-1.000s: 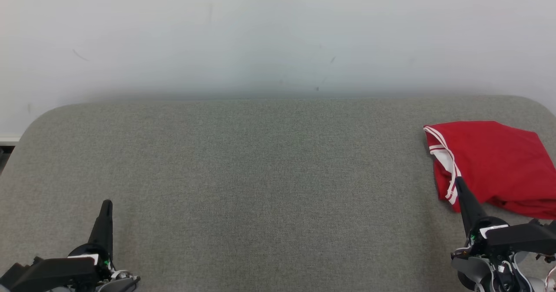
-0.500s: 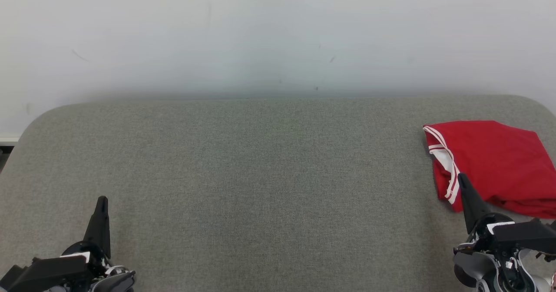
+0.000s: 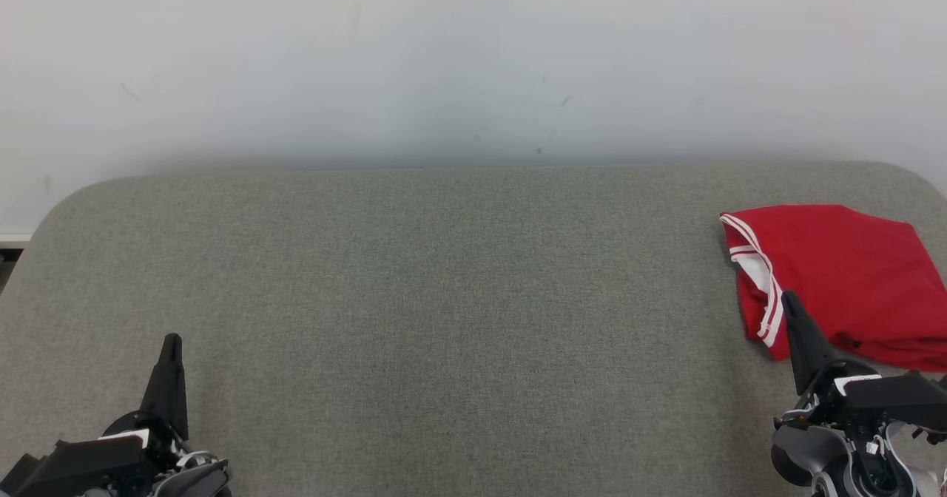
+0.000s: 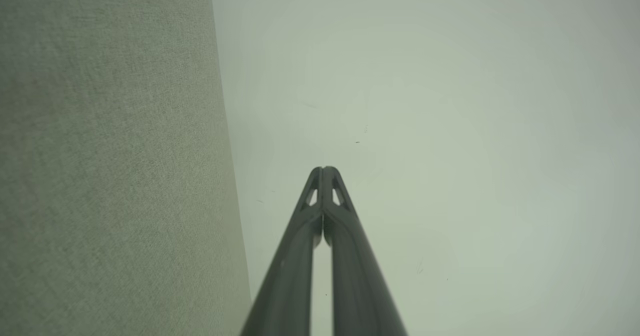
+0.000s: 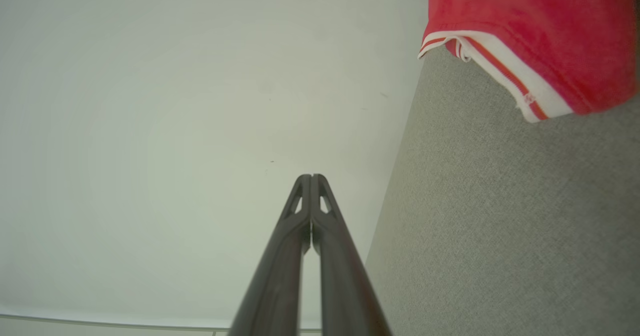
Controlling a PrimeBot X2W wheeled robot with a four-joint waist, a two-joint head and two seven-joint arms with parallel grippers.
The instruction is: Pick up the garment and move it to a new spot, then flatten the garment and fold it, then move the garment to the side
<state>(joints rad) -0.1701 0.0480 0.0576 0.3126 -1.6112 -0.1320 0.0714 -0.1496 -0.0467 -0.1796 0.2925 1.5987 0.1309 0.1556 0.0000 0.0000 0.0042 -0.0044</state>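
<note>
The red garment (image 3: 836,275) looks folded and set aside, hence both pairs of jaws clenched empty: right just beside it, left well apart.

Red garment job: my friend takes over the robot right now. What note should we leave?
Left tool: shut, empty, low left over the table.
Right tool: shut, empty, beside the red garment, not gripping it.
Garment: lying folded-looking at the table's right edge.
Done: seemingly the fold and the move aside.
Left: probably nothing; check the fold is neat.
</note>
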